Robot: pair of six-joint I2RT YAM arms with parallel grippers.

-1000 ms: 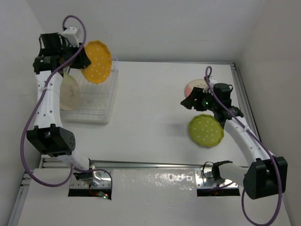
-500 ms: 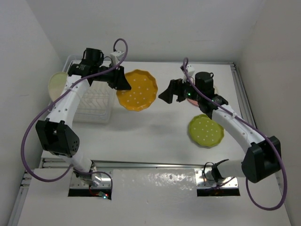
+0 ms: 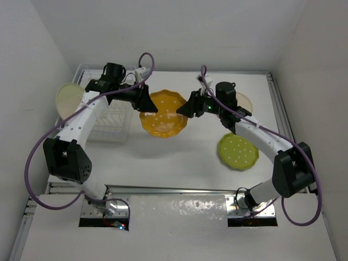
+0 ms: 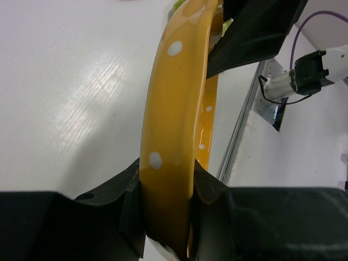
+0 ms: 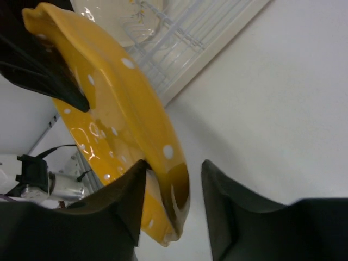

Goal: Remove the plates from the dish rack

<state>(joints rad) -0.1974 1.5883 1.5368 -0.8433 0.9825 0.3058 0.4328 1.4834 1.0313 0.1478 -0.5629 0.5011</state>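
Note:
My left gripper (image 3: 145, 103) is shut on the left rim of the orange plate with white dots (image 3: 164, 115) and holds it above the table's middle. In the left wrist view the plate (image 4: 175, 119) stands edge-on between the fingers of that gripper (image 4: 166, 204). My right gripper (image 3: 187, 109) is open, its jaws astride the plate's right rim. In the right wrist view the rim (image 5: 122, 103) sits between the fingers of that gripper (image 5: 174, 190), against the left one. The cream plate (image 3: 69, 98) leans at the left end of the clear dish rack (image 3: 111, 122). The green plate (image 3: 237, 151) lies flat at the right. The white-and-pink plate (image 3: 246, 101) lies partly behind the right arm.
The rack (image 5: 182, 35) also shows in the right wrist view beyond the orange plate. White walls close in the table at left, back and right. A metal rail (image 3: 163, 190) runs along the near edge by the arm bases.
The left arm carried the orange plate from the rack to the table's middle. The right gripper swung left from the green plate and closed in around the orange plate's right rim.

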